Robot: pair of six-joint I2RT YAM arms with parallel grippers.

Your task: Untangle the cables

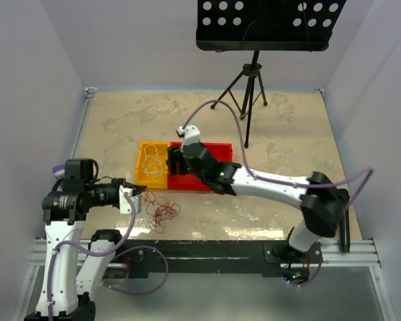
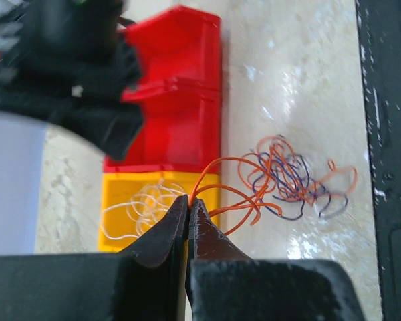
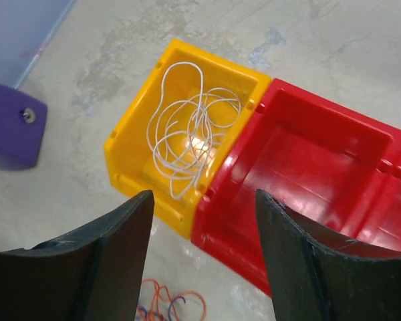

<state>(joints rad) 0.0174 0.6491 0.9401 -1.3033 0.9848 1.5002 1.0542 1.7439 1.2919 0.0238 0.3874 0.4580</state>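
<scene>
Cables (image 1: 162,212): a loose knot of orange, red and dark loops on the table (image 1: 287,147). In the overhead view it lies at 6 o'clock from the yellow bin (image 1: 139,167), clear of both bins.

My left gripper (image 2: 188,204) is the nearer one. Its jaws are pressed together on one orange strand (image 2: 217,167), which arches out of the pinch and runs to the knot. In the left wrist view the knot lies at 2 o'clock from the pinch, near the fingertips but apart from them. Overhead it sits at about 4 o'clock from that gripper. The knot is a rounded heap with no clear long axis. Several orange lines lead out of it toward me.

My right gripper (image 3: 204,200) hangs above the seam between the yellow bin and the red bin (image 3: 314,160), jaws spread wide and holding nothing. A white wire (image 3: 190,144) lies coiled inside the yellow bin, at 12 o'clock from those jaws. The knot shows only at the bottom edge of the right wrist view, at 6 o'clock, so this gripper is the farther of the two.

Judgement: the coming move turns on the line from pinch to knot. Drawing my left gripper back along it, toward 8 o'clock in its wrist view, should pull the strand free. My right gripper would have to travel toward 6 o'clock to hold the heap down.
</scene>
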